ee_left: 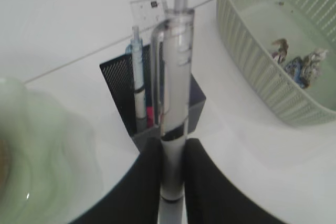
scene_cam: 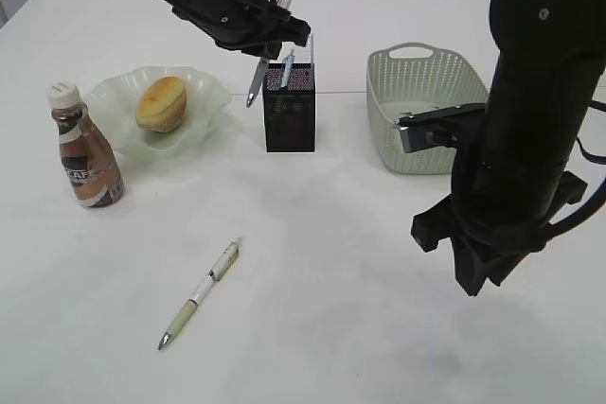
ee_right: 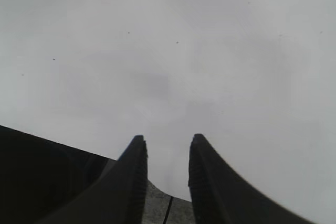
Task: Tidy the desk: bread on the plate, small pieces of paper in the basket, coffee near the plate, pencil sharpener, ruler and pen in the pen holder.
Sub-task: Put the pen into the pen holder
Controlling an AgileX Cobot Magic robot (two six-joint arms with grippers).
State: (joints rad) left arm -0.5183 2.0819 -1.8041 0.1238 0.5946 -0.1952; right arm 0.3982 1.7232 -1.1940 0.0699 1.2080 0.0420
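Left fingers clamp a clear grey pen beside the black mesh pen holder (second pen waits on tabletop). Next: align above opening, release. Right fingers apart, empty.

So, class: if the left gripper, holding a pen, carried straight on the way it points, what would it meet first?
Probably the pen holder: the left gripper aims its clear pen at it. Depth is unclear.
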